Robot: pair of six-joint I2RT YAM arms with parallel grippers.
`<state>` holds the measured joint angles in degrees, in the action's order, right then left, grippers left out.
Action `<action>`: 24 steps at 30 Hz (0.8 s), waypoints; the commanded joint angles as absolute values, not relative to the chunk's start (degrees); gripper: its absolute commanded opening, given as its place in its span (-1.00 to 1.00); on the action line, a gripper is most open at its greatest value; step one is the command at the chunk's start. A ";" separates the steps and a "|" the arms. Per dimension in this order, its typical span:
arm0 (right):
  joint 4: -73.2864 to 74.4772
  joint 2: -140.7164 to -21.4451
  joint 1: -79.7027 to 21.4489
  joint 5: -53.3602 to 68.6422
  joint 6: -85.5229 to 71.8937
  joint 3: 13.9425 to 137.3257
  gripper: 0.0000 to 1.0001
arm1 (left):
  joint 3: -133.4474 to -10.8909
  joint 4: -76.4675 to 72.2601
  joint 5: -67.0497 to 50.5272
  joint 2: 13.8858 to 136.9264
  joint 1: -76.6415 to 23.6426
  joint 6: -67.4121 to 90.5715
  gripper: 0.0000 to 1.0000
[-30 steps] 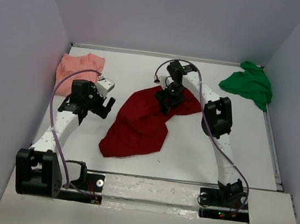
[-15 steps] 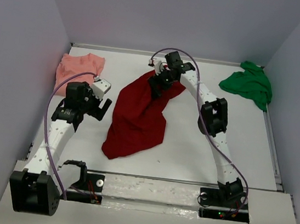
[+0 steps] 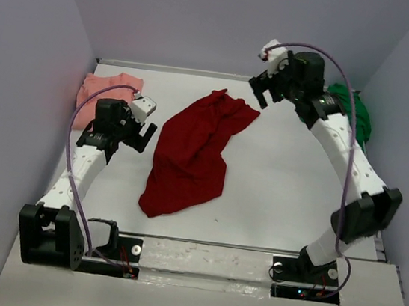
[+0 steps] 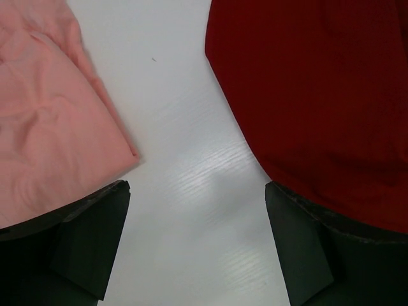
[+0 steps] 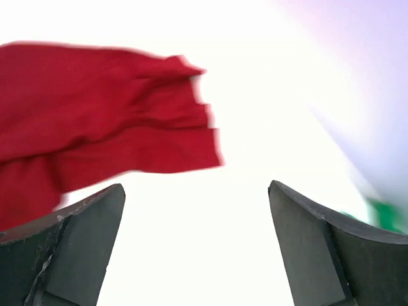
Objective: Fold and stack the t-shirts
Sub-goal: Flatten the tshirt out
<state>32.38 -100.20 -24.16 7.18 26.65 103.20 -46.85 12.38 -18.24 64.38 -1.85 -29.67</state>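
A: What does the overhead view give that the wrist cameras lack?

B: The whole layout; the dark red shirt (image 3: 189, 155) lies loosely spread in the middle of the bench (image 3: 283, 186); the salmon-pink shirt (image 3: 99, 90) sits in the far left corner; the green shirt (image 3: 365, 125) sits far right, partly behind the right arm.

A: And the wrist views?

B: The left one shows bare bench between the pink and red edges; the right one, blurred, shows the red shirt's crumpled end.

A: Poses?

B: The left hand (image 3: 141, 131) hovers low between pink and red, fingers wide, empty; the right hand (image 3: 264, 91) is raised near the back wall, spread open, holding nothing.
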 commanded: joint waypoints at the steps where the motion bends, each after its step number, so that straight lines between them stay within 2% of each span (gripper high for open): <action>1: 27.42 -89.21 -14.61 -5.89 27.07 89.59 0.99 | -53.60 5.54 -18.63 70.21 -2.37 -32.26 0.98; 5: 28.12 -79.03 -8.36 -7.72 25.84 76.75 0.99 | -61.95 7.64 -22.21 81.28 -2.46 -34.09 0.98; 7: 29.35 -73.67 -8.35 -9.31 24.96 70.70 0.99 | -66.96 8.17 -23.81 88.04 -2.72 -33.93 0.98; 13: 34.36 -65.14 -0.97 -0.71 21.27 65.75 0.99 | -82.84 9.92 -22.42 103.96 -4.57 -29.90 0.98; 16: 34.89 -64.86 -0.44 -0.88 21.44 64.78 0.99 | -90.32 11.77 -21.19 109.68 -5.80 -27.60 0.98; 21: 34.89 -68.02 0.70 -0.53 20.83 65.48 0.94 | -94.21 11.16 -29.16 112.84 -6.68 -27.34 0.98; 24: 34.80 -69.69 1.23 1.13 20.66 65.92 0.91 | -102.53 15.88 -33.83 117.22 -7.90 -28.21 0.98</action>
